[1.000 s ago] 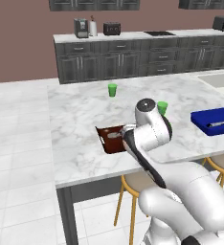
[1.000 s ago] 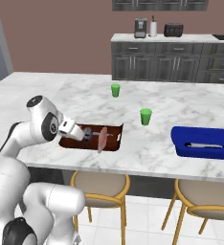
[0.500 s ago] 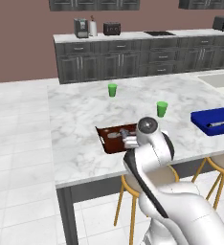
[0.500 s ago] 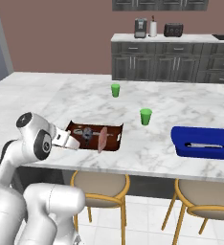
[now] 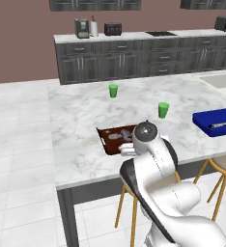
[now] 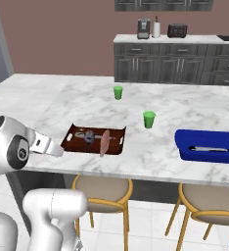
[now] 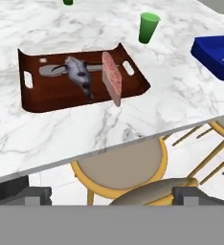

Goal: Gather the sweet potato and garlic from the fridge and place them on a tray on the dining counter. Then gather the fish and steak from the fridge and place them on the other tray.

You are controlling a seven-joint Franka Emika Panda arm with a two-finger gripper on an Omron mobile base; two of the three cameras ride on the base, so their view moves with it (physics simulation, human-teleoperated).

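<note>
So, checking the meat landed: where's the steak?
The steak lies in the brown tray beside the fish, near the dining counter's front edge.

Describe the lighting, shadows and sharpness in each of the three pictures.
Left base view: soft, even light, slightly blurred; the brown tray casts almost no shadow. Right base view: equally flat, no glare on the marble counter. Hand view: sharpest; the steak and fish show texture, with faint shading beneath.

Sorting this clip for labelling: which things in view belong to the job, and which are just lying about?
Job:
brown tray
fish, lying in it
steak, propped on its rim
blue tray
marble counter

Lying about:
two green cups
stools
coffee maker
toaster
</note>
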